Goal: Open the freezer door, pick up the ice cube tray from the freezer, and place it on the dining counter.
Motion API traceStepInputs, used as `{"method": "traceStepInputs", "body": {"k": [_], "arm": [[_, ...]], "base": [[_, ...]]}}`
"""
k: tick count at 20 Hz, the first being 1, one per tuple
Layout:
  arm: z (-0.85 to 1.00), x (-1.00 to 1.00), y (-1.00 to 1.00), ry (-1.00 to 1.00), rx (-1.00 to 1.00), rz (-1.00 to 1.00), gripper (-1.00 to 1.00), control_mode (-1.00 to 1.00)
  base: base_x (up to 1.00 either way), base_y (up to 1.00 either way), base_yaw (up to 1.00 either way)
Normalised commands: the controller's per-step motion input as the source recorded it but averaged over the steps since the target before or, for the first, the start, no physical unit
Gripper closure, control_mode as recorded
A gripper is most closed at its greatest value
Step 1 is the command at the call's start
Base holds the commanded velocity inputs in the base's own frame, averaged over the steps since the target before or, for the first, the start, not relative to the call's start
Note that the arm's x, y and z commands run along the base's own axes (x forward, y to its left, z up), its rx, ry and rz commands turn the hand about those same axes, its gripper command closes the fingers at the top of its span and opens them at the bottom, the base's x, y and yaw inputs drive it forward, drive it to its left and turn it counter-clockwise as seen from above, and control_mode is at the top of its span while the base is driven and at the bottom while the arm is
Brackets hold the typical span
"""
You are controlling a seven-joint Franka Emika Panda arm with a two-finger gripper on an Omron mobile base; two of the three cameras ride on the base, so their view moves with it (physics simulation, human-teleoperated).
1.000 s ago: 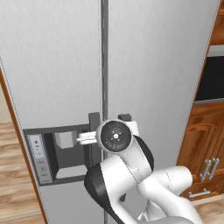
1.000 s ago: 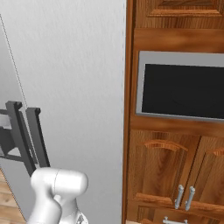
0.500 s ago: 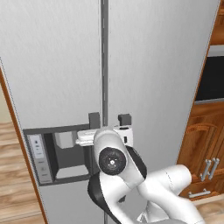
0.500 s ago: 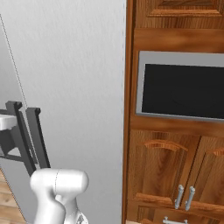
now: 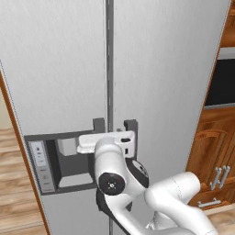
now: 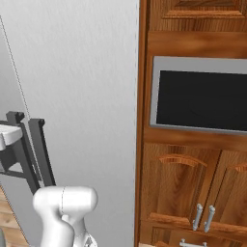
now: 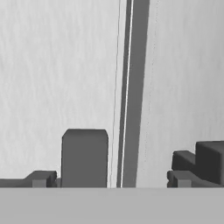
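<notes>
The freezer door [image 5: 59, 69] is the left brushed-silver door with the recessed dispenser panel [image 5: 64, 160]; it stands shut against the plain right door [image 5: 165, 82]. My gripper [image 5: 106, 137] is open and level in front of the top ends of the two dark handles. In the hand view my gripper [image 7: 109, 179] has the top of the freezer door's handle [image 7: 84, 157] between its fingertips, closer to the left one [image 7: 40, 178], and not clamped. The other door's handle [image 7: 210, 159] lies outside the right fingertip. The ice cube tray and the freezer's inside are hidden behind the door. The dining counter is out of view.
A built-in oven with a dark glass front [image 6: 198, 94] sits in wooden cabinets [image 6: 183, 183] right of the fridge. Both dark handles [image 6: 41, 149] stick out from the fridge front. My white arm [image 5: 137, 183] rises in front of the lower fridge. Wooden floor [image 5: 13, 183] shows at the left.
The arm's round joint has dropped lower in front of the fridge, while the hand has stayed at the handle tops. The jaws remain open and the door remains shut.
</notes>
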Motion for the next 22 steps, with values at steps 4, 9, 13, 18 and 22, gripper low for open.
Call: {"method": "traceStepInputs", "body": {"k": [4, 9, 13, 18, 22], "arm": [[-0.16, 0.11, 0.01, -0.14, 0.00, 0.00, -1.00, -1.00], [-0.12, 0.17, 0.08, -0.07, 0.00, 0.00, -1.00, -1.00], [-0.07, 0.21, 0.13, -0.04, 0.00, 0.00, -1.00, -1.00], [-0.01, 0.19, 0.02, -0.02, 0.00, 0.00, -1.00, -1.00], [0.00, 0.22, 0.00, 0.00, 0.00, 0.00, -1.00, -1.00]], "base": [[0.00, 0.00, 0.00], [0.00, 0.00, 0.00], [0.00, 0.00, 0.00], [0.00, 0.00, 0.00], [0.00, 0.00, 0.00]]}}
